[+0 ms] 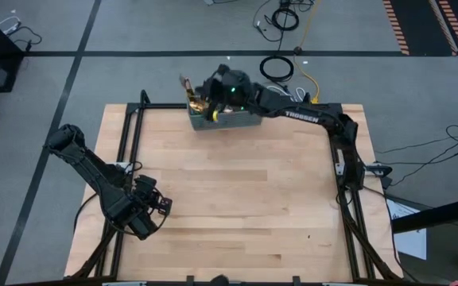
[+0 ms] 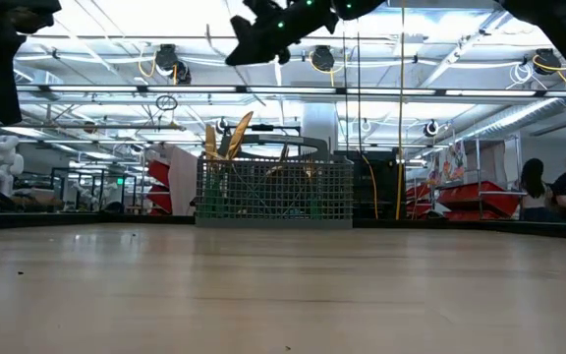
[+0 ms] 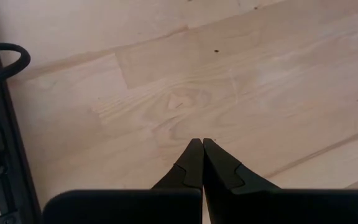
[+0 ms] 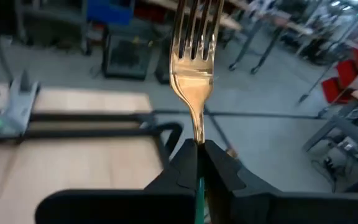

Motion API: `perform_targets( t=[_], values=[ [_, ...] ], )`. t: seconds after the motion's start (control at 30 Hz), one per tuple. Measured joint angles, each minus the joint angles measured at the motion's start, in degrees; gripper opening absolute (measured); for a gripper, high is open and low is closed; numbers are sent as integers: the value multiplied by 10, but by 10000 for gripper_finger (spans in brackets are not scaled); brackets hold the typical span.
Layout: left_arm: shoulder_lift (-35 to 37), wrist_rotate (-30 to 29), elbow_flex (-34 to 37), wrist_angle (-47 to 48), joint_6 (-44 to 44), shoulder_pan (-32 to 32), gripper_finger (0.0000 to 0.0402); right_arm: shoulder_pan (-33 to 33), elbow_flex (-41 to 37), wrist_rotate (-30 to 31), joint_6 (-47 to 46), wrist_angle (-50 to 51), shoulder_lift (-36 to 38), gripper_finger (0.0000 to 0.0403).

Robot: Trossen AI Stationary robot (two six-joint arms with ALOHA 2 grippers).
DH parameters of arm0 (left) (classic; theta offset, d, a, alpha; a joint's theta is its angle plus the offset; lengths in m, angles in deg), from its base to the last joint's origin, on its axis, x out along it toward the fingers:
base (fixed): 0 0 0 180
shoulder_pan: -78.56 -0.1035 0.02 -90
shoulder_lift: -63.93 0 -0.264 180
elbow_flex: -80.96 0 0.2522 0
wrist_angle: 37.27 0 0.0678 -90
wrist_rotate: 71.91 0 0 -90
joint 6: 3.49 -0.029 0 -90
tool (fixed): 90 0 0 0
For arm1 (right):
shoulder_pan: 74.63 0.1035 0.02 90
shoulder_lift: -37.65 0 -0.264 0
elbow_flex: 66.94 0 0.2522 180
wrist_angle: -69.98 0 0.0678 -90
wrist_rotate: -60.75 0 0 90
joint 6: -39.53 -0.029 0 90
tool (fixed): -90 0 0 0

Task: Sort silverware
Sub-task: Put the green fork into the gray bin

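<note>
Gripping a gold fork (image 4: pixel 194 59) by the neck, the right pincer (image 4: pixel 199 144) has its two dark fingers pressed tight on the metal, tines pointing away from the wrist, a sliver of teal handle showing between the fingers. High view: right pincer (image 1: pixel 210 97) reaches over the grey wire-mesh caddy (image 1: pixel 237 121) at the far edge of the worktop (image 1: pixel 237 206), roughly mid-width. Fork's gold head sticks out past the caddy's far-left corner.

Low view: caddy (image 2: pixel 274 193) stands upright at the far side of the wooden surface; gold silverware heads (image 2: pixel 226 138) rise above its rim at its left end, leaning at angles. Right arm hangs above the basket, dark against the ceiling lights. How many pieces sit inside cannot be told.

Left pincer (image 1: pixel 159 205) waits near the worktop's near-left corner, well apart from the caddy. Wrist view shows its fingers (image 3: pixel 191 163) together, tips meeting, nothing between them, bare wood grain below.

Beyond the worktop, two people (image 2: pixel 558 187) show at the right of the room in the low view.
</note>
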Motion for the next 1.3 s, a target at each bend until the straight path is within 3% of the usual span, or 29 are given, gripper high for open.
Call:
perform_targets(
  t=[0.2, 0.4, 0.63, 0.87, 1.17, 1.3],
  values=[
    [0, -8, 0, 4, 0, 0, 0, -28, -43, -4, -18, -86, 38, 0],
    [0, -17, 0, 7, 0, 0, 0, -53, -186, -7, -40, -190, 104, 0],
    [0, -38, 0, 20, 0, 0, 0, -87, -426, -9, -130, -496, 189, 0],
    [0, -66, 0, 29, 0, -2, 0, -123, -591, -36, -241, -707, 181, 0],
    [0, -84, 0, 50, 0, -2, 0, -145, -626, -40, -276, -783, 135, 0],
    [0, -84, 0, 56, -1, -2, 0, -161, -626, -75, -321, -841, 87, 0]
  ],
)
